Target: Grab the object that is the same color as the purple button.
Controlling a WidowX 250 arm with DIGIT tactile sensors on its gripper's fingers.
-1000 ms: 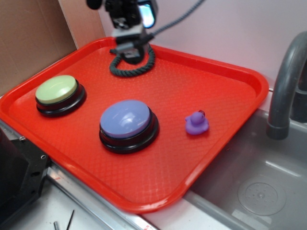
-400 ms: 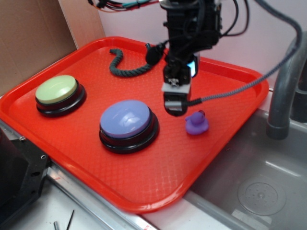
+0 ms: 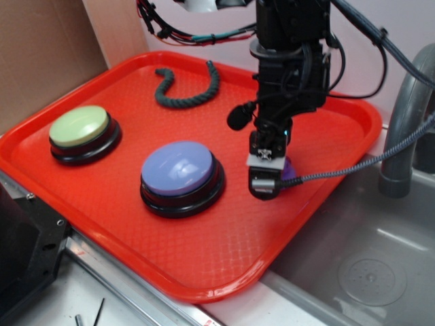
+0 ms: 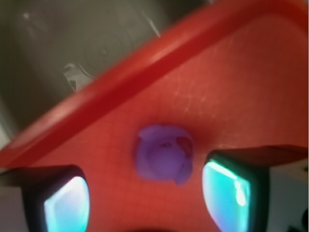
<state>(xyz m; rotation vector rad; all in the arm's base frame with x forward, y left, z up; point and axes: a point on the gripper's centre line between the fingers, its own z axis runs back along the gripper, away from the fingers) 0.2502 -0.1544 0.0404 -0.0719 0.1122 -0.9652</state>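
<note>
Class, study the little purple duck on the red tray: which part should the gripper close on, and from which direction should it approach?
Grip the purple duck across its rounded body, coming straight down from above. It sits flat on the red tray with bare tray either side, and the open gripper already straddles it, one finger on each flank.

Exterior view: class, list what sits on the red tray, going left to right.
Green button → rope and purple button, sharing much the same span → gripper over the duck.
</note>
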